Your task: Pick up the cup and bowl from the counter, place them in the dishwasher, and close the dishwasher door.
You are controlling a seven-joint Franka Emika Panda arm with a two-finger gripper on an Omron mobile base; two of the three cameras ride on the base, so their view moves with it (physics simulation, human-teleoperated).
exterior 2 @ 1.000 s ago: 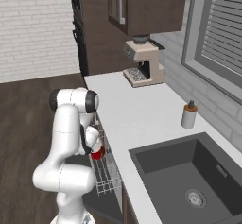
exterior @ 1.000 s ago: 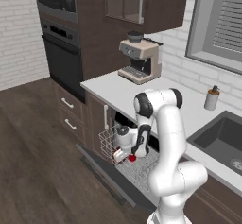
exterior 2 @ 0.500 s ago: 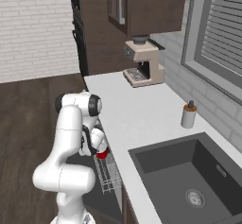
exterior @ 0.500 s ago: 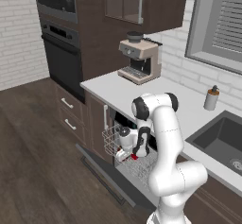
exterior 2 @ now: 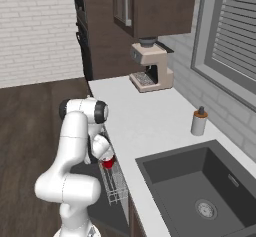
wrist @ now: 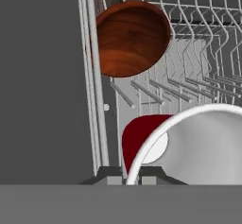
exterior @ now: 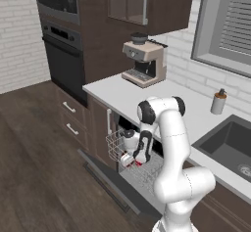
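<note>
Item: cup (wrist: 189,145), red with white rim, low over the dishwasher's (exterior: 128,163) pulled-out wire rack (exterior: 117,145), just beside its left rail.
Item: bowl (wrist: 130,38), wood-brown, already lying in the rack, farther in.
Step in hand, judged: setting the cup down. Lower it between tines, clear of the bowl, and release only once it rests.
Item: gripper (exterior: 133,159). Jaws nearly together, pinched on the cup's rim.
Item: dishwasher door (exterior: 113,184), dropped open.
</note>
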